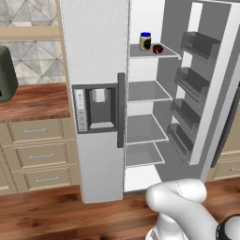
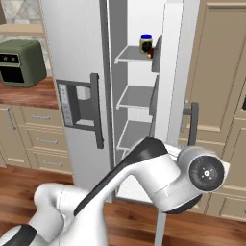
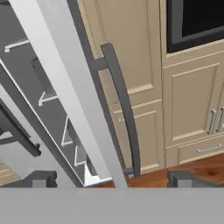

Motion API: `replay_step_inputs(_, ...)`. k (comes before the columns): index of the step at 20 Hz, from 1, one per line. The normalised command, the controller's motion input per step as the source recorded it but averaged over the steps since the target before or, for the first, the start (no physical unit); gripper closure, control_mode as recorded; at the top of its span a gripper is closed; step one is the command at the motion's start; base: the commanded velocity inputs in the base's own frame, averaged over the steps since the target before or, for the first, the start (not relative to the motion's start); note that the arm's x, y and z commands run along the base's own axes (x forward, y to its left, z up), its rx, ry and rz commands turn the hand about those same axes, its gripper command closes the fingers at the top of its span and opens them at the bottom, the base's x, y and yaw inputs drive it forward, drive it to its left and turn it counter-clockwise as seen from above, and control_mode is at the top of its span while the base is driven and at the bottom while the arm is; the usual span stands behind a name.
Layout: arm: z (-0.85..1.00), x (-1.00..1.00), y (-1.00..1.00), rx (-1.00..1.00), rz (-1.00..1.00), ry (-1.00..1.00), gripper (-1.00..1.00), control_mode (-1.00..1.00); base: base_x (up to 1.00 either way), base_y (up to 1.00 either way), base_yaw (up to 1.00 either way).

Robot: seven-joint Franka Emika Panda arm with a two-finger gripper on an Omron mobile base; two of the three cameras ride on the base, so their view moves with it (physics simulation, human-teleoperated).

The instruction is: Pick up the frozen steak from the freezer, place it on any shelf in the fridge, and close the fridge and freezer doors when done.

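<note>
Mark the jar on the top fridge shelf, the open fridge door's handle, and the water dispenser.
jar (image 1: 145,41), left base view, its body.
fridge door handle (image 3: 122,100), hand view, mid-bar.
water dispenser (image 1: 101,110), left base view, its recess.

The left base view is looking forward and slightly down from behind the arm at the fridge (image 1: 140,93), seeing straight into its open compartment and onto the inner face of the open fridge door (image 1: 206,84). The right base view is facing the same fridge from further right, catching that door nearly edge-on. Both are sharing the shelves and the dispenser (image 2: 77,108). The hand view is sitting close to the door handle (image 3: 122,105), looking along it.
</note>
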Motion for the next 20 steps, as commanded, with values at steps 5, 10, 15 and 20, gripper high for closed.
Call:
replay_step_inputs(5, 0.0, 0.9, -0.52, 0.01, 0.0, -0.01, -1.0, -1.0, 0.0, 0.0, 0.0)
replay_step_inputs(10, 0.0, 0.78, -0.3, 0.0, 0.0, 0.05, -1.0, -1.0, 0.0, 0.0, 0.0)
replay_step_inputs(15, -0.05, 0.68, -0.44, 0.0, 0.05, 0.0, -1.0, -1.0, 0.0, 0.0, 0.0)
replay_step_inputs(20, -0.06, 0.53, -0.44, 0.0, 0.08, 0.0, -1.0, -1.0, 0.0, 0.0, 0.0)
